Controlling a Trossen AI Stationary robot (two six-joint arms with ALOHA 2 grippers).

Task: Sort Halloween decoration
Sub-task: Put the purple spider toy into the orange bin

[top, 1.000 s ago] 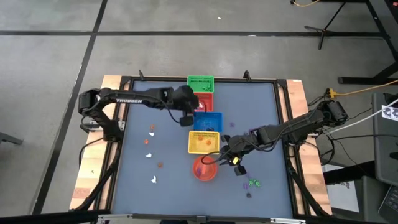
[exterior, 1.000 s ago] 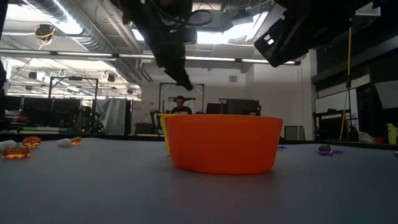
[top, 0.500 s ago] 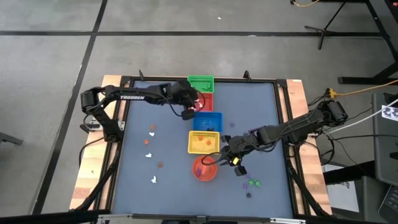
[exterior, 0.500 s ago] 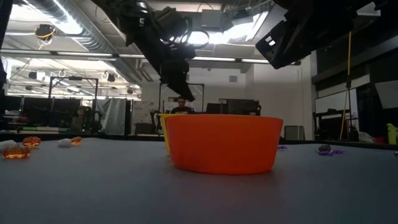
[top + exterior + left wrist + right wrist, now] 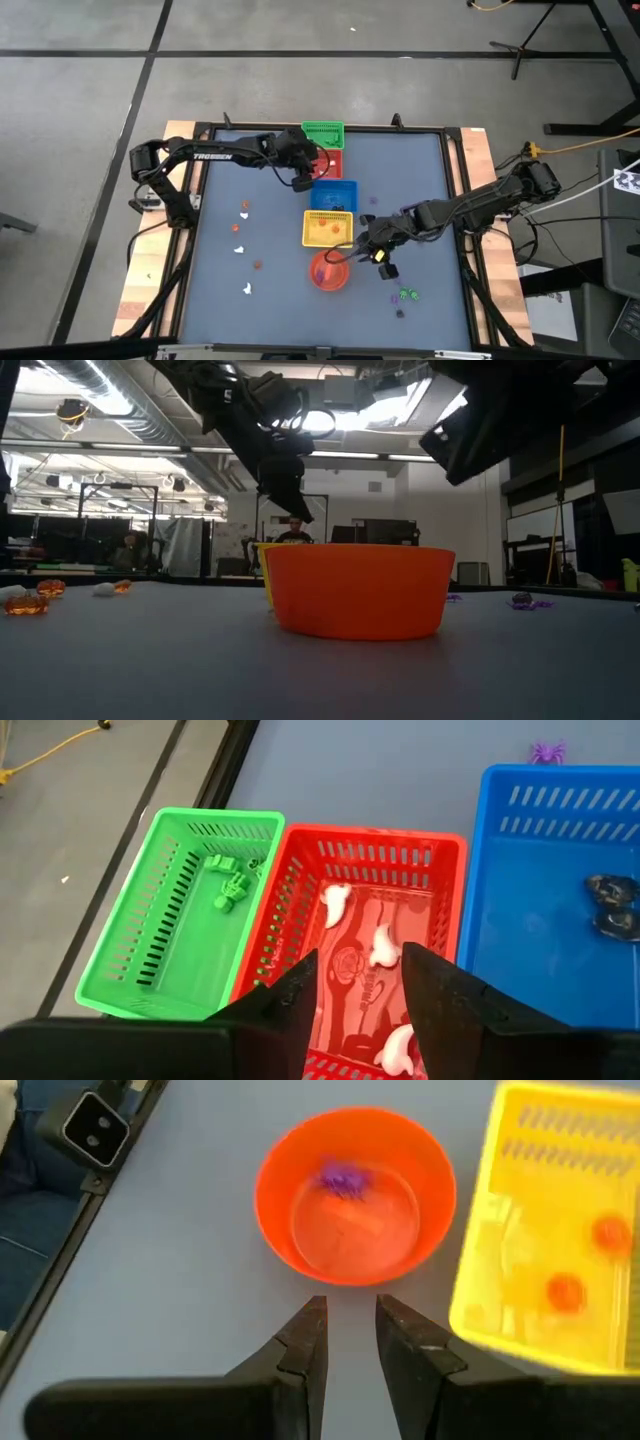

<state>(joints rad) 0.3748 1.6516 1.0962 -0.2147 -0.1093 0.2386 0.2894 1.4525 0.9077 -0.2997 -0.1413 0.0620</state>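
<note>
Two fingers of your left gripper (image 5: pixel 360 985) stand parted with a clear gap between them and nothing in it; they hang over the red basket (image 5: pixel 440 855), where white trinkets (image 5: pixel 384 946) lie on the floor (three can be seen, one partly behind a fingertip). In the high view that left gripper (image 5: pixel 301 180) sits above the red basket (image 5: pixel 331 166), between the green basket (image 5: pixel 322 132) and the blue basket (image 5: pixel 334 195).

Your right gripper (image 5: pixel 350 1330) shows a narrow gap between its fingers, empty, and it is poised just beside the rim of the orange bowl (image 5: pixel 275 1230). A purple trinket (image 5: pixel 343 1178) lies inside that bowl. Next to it, the yellow basket (image 5: pixel 480 1320) holds orange trinkets (image 5: pixel 566 1291). From above, the right gripper (image 5: pixel 352 252) is at the bowl's edge, near the yellow basket (image 5: pixel 311 238).

Farther out, the green basket (image 5: pixel 120 960) holds a green trinket (image 5: pixel 230 890), and the blue basket (image 5: pixel 500 920) holds a dark trinket (image 5: pixel 614 907). Loose pieces are scattered on the table (image 5: pixel 420 180): white and orange ones (image 5: pixel 240 228) on the left half, well apart from the baskets, and green and dark ones (image 5: pixel 404 296) near the right front. The low view shows the orange bowl (image 5: pixel 360 590) up close, with a person (image 5: pixel 292 530) seated in the room behind.
</note>
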